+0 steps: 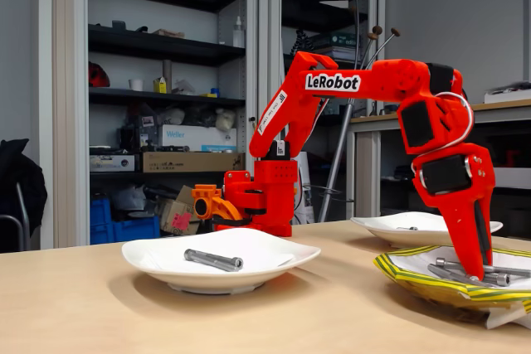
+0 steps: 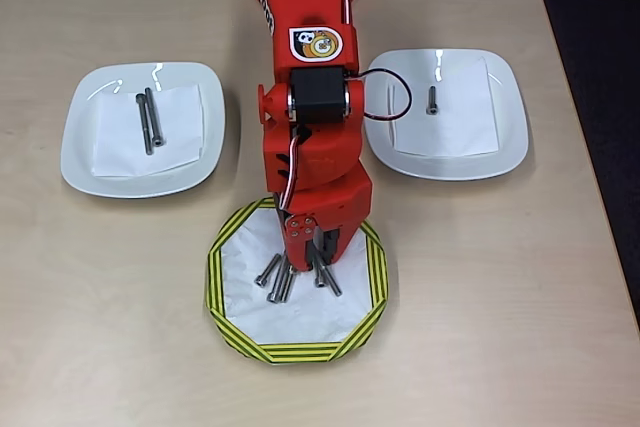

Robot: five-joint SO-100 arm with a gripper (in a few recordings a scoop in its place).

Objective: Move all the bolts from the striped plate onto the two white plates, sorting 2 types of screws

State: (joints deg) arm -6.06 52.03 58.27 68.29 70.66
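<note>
Your end effector [image 2: 318, 259] sits low in the striped plate [image 2: 250, 342] among the remaining bolts [image 2: 280, 279], grip unclear; they're hard, slick steel, likely to roll, so pinch one mid-shank across its axis; sorted bolts already lie on the two white plates [image 2: 80, 162].

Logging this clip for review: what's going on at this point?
The red arm's gripper is down in the striped plate, its tips among the bolts left there; whether it has closed on one can't be told. In the wrist view, the white plate on the left holds two long bolts, and the white plate on the right holds one short bolt. Several bolts remain on the striped plate.
</note>
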